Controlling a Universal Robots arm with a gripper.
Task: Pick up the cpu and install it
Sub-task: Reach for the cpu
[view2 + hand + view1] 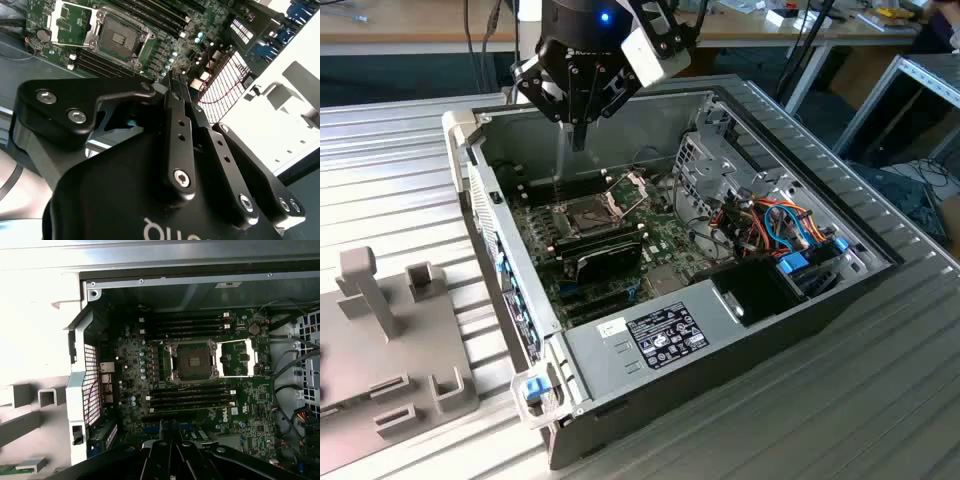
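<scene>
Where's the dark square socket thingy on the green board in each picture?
Exterior view: the socket sits on the green board, deep inside the open case.
First wrist view: the socket lies mid-board, between two banks of long black slots.
Second wrist view: the socket lies between the same slot rows.
Shared landmark: the hinged metal frame, flipped open beside the socket.

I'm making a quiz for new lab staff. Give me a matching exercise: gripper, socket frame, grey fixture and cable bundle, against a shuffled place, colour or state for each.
1 gripper
2 socket frame
3 grey fixture
4 cable bundle

a on the table, exterior view's left
b swung open
c above the open case
d blue and orange

Pairs: 1-c, 2-b, 3-a, 4-d
</scene>
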